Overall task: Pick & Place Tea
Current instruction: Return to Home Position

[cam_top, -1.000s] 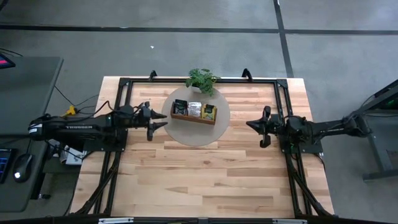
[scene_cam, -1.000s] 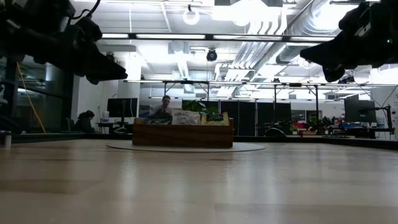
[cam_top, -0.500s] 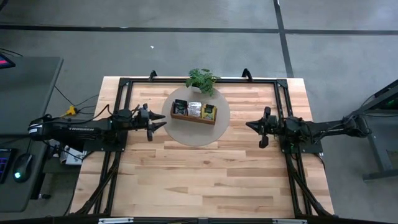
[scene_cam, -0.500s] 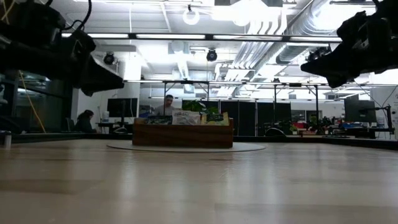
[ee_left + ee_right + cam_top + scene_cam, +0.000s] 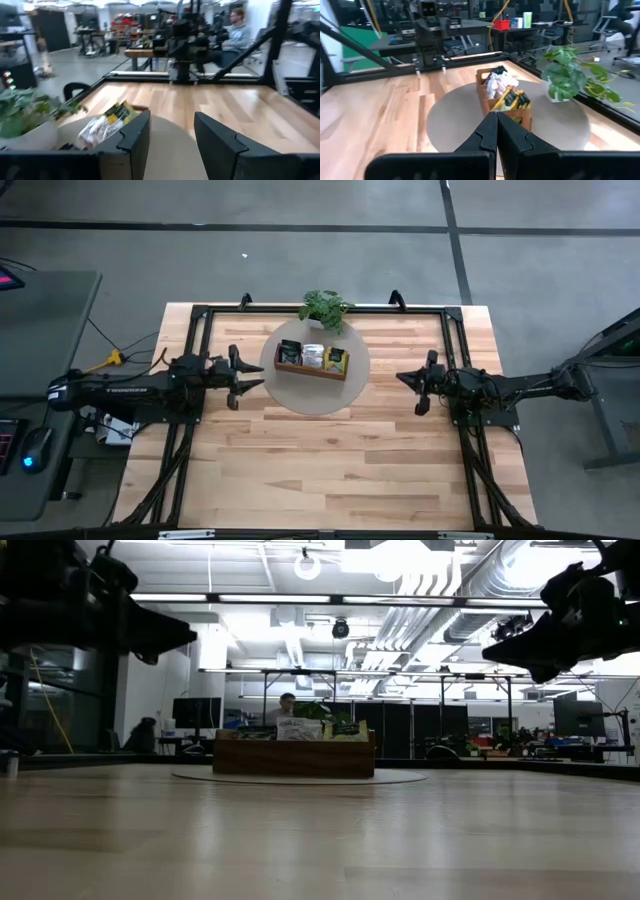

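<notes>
The tea sachets [image 5: 313,357] stand on edge in a brown wooden tray [image 5: 300,369] with three compartments: dark, white and yellow ones. The tray rests on a round grey mat [image 5: 318,392] at the table's far middle. My left gripper [image 5: 255,381] hovers level, left of the mat, open and holding nothing; in its wrist view [image 5: 172,137] the tea [image 5: 104,126] lies ahead. My right gripper [image 5: 403,378] hovers level, right of the mat, shut on nothing, and points at the tray [image 5: 504,102].
A small potted plant [image 5: 323,308] stands at the mat's far edge, just behind the tray. A black frame [image 5: 196,315] runs round the whole table. Bare wood [image 5: 320,470] fills the near half. People sit in the room beyond the table.
My left gripper has drawn back toward the table's left edge and risen a little, tipping up from a downward slant to level. Its fingers have stayed open. The tray and the tea have kept their place.
</notes>
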`<state>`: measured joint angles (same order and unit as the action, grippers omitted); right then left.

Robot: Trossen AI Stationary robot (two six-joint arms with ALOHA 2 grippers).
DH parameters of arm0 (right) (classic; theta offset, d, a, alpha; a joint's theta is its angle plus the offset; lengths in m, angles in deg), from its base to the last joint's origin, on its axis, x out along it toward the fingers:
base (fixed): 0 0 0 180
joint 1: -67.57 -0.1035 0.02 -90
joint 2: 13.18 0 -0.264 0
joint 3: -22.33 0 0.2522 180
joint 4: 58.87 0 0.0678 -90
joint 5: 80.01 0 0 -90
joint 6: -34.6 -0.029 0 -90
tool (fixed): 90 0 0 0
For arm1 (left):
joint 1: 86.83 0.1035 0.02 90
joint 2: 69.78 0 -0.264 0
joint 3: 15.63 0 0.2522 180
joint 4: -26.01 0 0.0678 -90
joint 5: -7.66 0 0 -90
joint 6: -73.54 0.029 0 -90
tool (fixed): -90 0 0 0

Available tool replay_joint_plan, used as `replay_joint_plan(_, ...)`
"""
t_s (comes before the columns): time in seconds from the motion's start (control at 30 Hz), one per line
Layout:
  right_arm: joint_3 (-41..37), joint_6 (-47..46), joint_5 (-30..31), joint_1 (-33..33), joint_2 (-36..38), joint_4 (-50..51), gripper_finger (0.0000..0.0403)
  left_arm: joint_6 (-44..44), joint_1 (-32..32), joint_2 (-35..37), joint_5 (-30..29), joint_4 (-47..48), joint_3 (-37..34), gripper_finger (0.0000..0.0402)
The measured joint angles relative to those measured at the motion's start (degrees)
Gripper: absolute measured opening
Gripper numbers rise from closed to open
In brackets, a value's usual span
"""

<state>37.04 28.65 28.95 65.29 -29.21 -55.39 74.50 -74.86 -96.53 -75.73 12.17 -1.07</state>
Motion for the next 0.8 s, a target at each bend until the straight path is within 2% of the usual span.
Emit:
replay_joint_plan(0.13, 0.00, 2.02, 1.94, -0.01, 0.00, -0.02, 0.0001, 0.16, -0.01, 4.51, 3.62, 2.46, -0.06, 0.0150)
replay_joint_plan(0.4, 0.00, 3.15, 3.43, 0.00, -0.02, -0.04, 0.0008, -2.02, 0.00, 11.74, 3.09, 6.86, -0.11, 0.0150)
replay_joint_plan(0.57, 0.02, 3.05, 3.19, 0.00, -0.02, -0.04, 0.0004, -4.25, 0.02, 11.95, -0.14, 10.62, -0.11, 0.0150)
replay_joint_plan(0.8, 0.04, 3.03, 3.19, 0.00, -0.02, -0.02, 0.0008, -4.33, 0.00, 11.82, -0.12, 16.49, -0.11, 0.0150)
